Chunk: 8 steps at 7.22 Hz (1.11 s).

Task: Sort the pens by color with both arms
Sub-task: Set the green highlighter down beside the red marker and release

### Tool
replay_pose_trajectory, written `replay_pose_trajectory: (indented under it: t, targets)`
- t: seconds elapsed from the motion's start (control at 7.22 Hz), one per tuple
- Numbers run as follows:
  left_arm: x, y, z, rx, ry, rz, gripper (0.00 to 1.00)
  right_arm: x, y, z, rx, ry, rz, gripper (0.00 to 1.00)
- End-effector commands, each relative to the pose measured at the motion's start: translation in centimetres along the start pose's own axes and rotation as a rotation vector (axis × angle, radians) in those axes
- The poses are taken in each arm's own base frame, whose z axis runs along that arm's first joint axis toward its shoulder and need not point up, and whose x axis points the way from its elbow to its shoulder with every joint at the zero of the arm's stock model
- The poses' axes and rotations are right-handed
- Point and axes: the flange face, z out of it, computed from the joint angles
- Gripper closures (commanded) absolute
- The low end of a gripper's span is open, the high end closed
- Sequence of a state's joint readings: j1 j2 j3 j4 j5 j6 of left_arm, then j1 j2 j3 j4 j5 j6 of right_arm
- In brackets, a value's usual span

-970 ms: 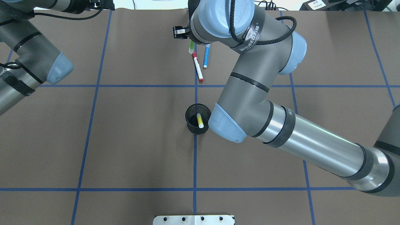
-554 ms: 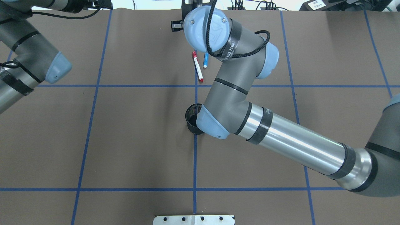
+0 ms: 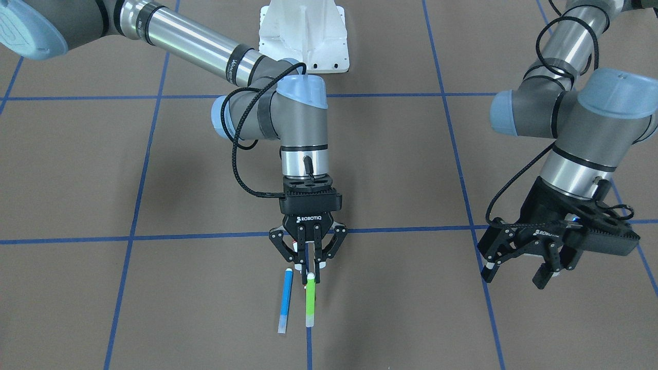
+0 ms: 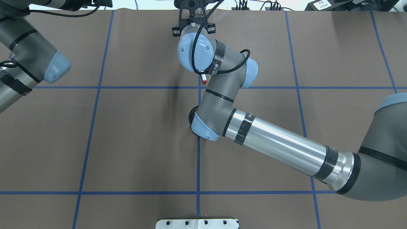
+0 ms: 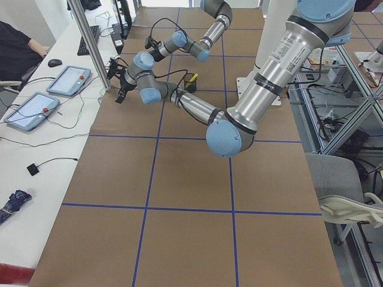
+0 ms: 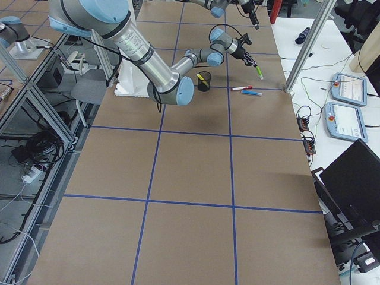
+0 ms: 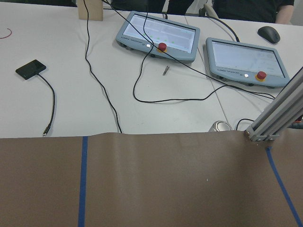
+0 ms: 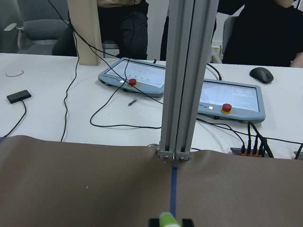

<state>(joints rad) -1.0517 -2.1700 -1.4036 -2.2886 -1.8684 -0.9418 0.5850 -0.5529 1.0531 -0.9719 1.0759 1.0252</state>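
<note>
Surface: brown gridded mat (image 3: 103, 180).
Mesh cup (image 6: 204, 82): yellow pen (image 6: 202, 76) inside.
Green pen (image 3: 310, 303): clamped by right gripper (image 3: 308, 263), pointing away from pedestal (image 3: 303, 36).
Left gripper (image 3: 515, 275): fingers apart.

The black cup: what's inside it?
A yellow pen leans inside the black mesh cup. From overhead, the right arm covers most of the cup, so its bottom is hidden. The side views show nothing else sticking out.

1. "ROBOTIQ": white letters on the black body of my right gripper (image 3: 308, 267), at 12 o'clock from its fingertips.
2. Black strap (image 4: 217, 64) on my right arm (image 4: 279, 144): white lettering, not legible.
3. My left gripper (image 3: 515, 276): white mark, unreadable.
</note>
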Motion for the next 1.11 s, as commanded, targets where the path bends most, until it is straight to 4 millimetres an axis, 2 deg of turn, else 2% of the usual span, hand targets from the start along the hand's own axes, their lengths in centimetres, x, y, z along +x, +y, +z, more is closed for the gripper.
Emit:
replay_pose_trajectory:
  t: [0.0,0.28,0.42,0.55,0.83,0.97]
  targets:
    - [-0.7,0.4,0.2,-0.006,-0.009,-0.008,0.00,0.1,2.9,3.3,0.038,0.007,0.003,1.00]
    - [-1.4,0.8,0.3,-0.012,-0.018,-0.015,0.00,-0.8,4.0,3.4,0.048,0.015,-0.008,1.00]
    - [-2.0,1.2,0.4,-0.016,-0.024,-0.017,0.00,-1.3,6.0,3.5,0.059,0.011,-0.014,1.00]
    - [-2.3,1.5,0.5,-0.020,-0.028,-0.019,0.00,-2.0,7.1,3.4,0.068,0.005,-0.015,1.00]
    - [-2.8,1.7,0.6,-0.023,-0.033,-0.020,0.00,-4.0,6.3,2.2,0.076,-0.019,-0.005,1.00]
    - [-2.8,1.7,0.6,-0.023,-0.033,-0.020,0.00,-4.4,6.7,1.9,0.081,-0.021,-0.005,1.00]
